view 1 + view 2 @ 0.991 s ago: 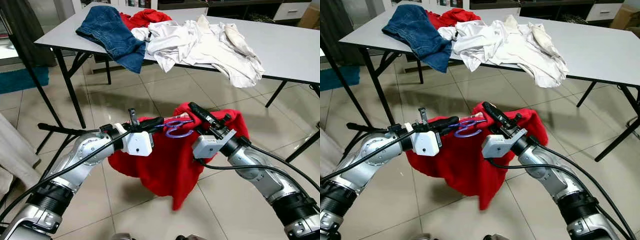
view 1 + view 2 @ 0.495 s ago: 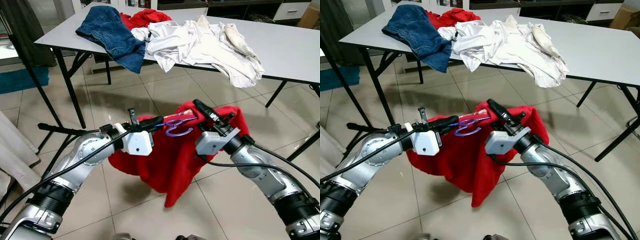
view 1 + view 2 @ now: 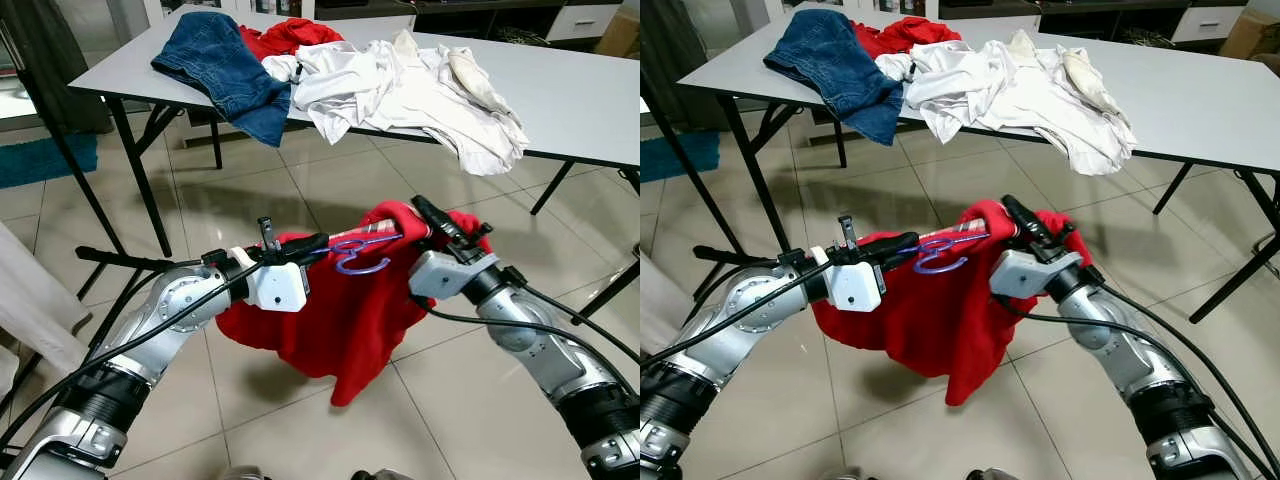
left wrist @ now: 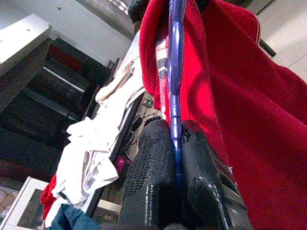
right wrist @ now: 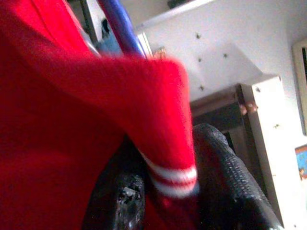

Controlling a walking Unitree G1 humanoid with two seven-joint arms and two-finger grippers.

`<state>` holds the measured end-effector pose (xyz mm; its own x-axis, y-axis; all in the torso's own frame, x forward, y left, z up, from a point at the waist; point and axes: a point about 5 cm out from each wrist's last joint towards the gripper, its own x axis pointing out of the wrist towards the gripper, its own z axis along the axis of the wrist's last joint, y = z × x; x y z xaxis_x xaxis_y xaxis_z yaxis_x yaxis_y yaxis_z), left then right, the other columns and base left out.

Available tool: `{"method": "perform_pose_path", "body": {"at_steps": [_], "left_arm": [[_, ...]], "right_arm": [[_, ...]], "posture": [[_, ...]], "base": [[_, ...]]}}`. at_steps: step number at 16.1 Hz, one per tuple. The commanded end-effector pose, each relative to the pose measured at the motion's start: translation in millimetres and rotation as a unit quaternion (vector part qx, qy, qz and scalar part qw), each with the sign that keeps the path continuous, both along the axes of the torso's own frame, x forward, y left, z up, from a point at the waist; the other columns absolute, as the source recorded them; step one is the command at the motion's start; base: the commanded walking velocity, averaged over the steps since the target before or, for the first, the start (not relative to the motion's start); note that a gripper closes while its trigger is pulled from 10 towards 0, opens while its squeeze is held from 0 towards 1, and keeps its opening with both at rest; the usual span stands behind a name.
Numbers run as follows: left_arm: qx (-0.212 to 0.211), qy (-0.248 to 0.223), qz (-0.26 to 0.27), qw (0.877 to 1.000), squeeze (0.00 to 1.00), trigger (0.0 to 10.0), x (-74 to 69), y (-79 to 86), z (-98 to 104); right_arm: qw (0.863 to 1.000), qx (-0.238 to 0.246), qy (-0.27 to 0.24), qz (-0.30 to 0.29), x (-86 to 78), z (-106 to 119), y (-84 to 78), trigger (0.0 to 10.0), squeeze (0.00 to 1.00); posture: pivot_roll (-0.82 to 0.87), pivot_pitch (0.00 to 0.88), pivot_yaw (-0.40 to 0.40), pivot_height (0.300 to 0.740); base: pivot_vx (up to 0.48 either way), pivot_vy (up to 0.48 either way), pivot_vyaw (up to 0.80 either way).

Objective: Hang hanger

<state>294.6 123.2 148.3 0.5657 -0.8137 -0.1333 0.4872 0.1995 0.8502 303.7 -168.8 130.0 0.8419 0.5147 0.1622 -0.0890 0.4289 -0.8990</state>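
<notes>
Two arms of rounded silver metal segments with black ribbed collars at the joints. Thick black cables run loosely along the outside of each arm. Each wrist carries a white boxy housing. The left tool [image 3: 310,243] and the right tool [image 3: 428,215] each have two long black fingers with textured pads.

Table: long white folding table [image 3: 590,100] with black metal legs stood on the floor.
Floor: glossy beige tiles [image 3: 250,195]; a teal rug [image 3: 45,160] lay at the far left.
Left end of tabletop: crumpled blue denim jeans [image 3: 225,70], one leg hanging over the front edge.
Behind the jeans: bunched red garment [image 3: 290,35].
Middle of tabletop: heap of white and cream clothes [image 3: 410,90], touching the jeans.
</notes>
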Motion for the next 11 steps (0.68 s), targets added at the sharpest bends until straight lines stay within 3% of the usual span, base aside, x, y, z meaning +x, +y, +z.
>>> {"method": "perform_pose_path", "body": {"at_steps": [1,2,7,11], "left_arm": [[0.002,-0.001,0.0,1.0,0.0,0.0,-0.1,-0.5,-1.0],[0.001,-0.001,0.001,1.0,0.0,0.0,-0.2,-0.6,-1.0],[-0.008,0.0,0.024,1.0,0.0,0.0,1.7,-0.1,-3.2],[-0.014,-0.003,0.041,0.999,0.0,0.0,3.7,-2.4,-4.9]], "right_arm": [[0.998,0.021,-0.008,-0.051,9.9,12.1,-18.9,8.9,0.0],[0.997,0.035,0.006,-0.068,12.0,10.9,-23.0,10.0,0.0],[0.99,0.109,0.061,-0.068,8.3,4.8,-24.7,10.0,0.0],[0.99,0.113,0.054,-0.061,4.3,10.7,-26.0,10.0,0.0]], "posture": [[0.22,0.021,-0.028,0.74],[0.22,0.025,-0.027,0.74],[0.22,0.026,-0.026,0.74],[0.21,0.029,-0.023,0.74]], "base": [[0.0,0.0,0.0],[0.0,0.0,0.0],[0.0,0.0,0.0],[0.0,0.0,0.0]]}}
